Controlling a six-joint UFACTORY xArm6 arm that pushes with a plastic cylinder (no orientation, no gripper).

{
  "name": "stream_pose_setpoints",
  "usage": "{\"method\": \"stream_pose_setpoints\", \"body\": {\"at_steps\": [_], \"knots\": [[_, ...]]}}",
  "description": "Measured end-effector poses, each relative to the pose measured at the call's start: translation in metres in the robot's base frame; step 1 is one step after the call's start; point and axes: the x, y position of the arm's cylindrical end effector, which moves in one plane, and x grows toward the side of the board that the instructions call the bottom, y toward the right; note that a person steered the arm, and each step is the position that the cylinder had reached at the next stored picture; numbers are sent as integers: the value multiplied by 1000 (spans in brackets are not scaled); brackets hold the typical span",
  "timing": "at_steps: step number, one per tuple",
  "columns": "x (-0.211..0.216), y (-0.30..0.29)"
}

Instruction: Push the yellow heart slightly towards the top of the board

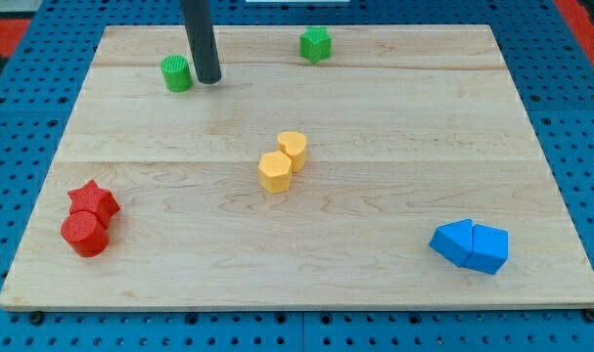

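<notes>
The yellow heart (294, 148) lies near the board's middle, touching a yellow hexagon (274, 172) just below and left of it. My tip (209, 79) rests on the board near the view's top left, right beside a green cylinder (177, 73). The tip is well up and to the left of the yellow heart, apart from it.
A green star block (316, 44) sits near the top edge. A red star (94, 200) and red cylinder (84, 235) touch at the lower left. Two blue blocks (470, 244) sit together at the lower right. The wooden board (394, 117) lies on a blue pegboard.
</notes>
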Motion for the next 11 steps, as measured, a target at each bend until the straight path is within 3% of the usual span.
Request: {"method": "stream_pose_setpoints", "body": {"at_steps": [1, 3, 4, 5, 6, 7, 9, 10, 11], "knots": [[-7, -42], [8, -33], [29, 48], [76, 125], [135, 151], [174, 151], [154, 78], [155, 97], [186, 115]]}}
